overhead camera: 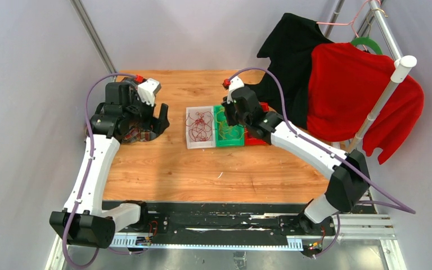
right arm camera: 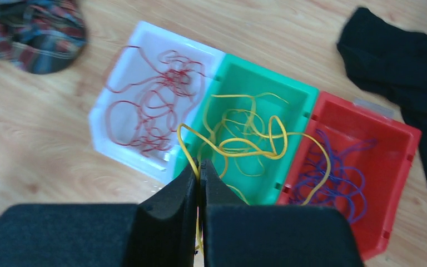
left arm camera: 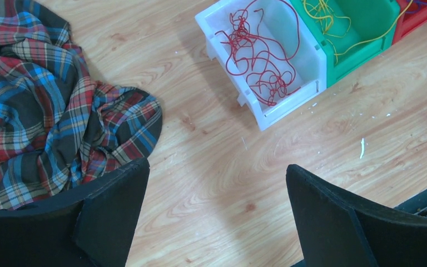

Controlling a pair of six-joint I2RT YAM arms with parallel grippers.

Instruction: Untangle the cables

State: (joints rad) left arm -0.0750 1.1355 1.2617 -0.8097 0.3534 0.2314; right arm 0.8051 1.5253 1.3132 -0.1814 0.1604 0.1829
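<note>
Three bins stand side by side mid-table. The white bin (overhead camera: 191, 135) holds the dark red cable (right arm camera: 155, 105), the green bin (overhead camera: 228, 140) holds the yellow cable (right arm camera: 244, 139), and the red bin (right arm camera: 392, 167) holds the purple cable (right arm camera: 333, 172). One yellow loop (right arm camera: 319, 167) reaches over into the red bin. My right gripper (right arm camera: 199, 164) hangs above the green bin's back left part, shut on a yellow cable strand. My left gripper (left arm camera: 217, 172) is open and empty over bare wood, left of the white bin (left arm camera: 222, 55). The red cable (left arm camera: 258, 58) shows in the left wrist view.
A crumpled plaid cloth (left arm camera: 44, 105) lies on the table by my left gripper (overhead camera: 160, 121). A black garment (overhead camera: 292, 62) and a red garment (overhead camera: 354, 90) hang on a rack at the back right, the black one draping onto the table (right arm camera: 400, 67).
</note>
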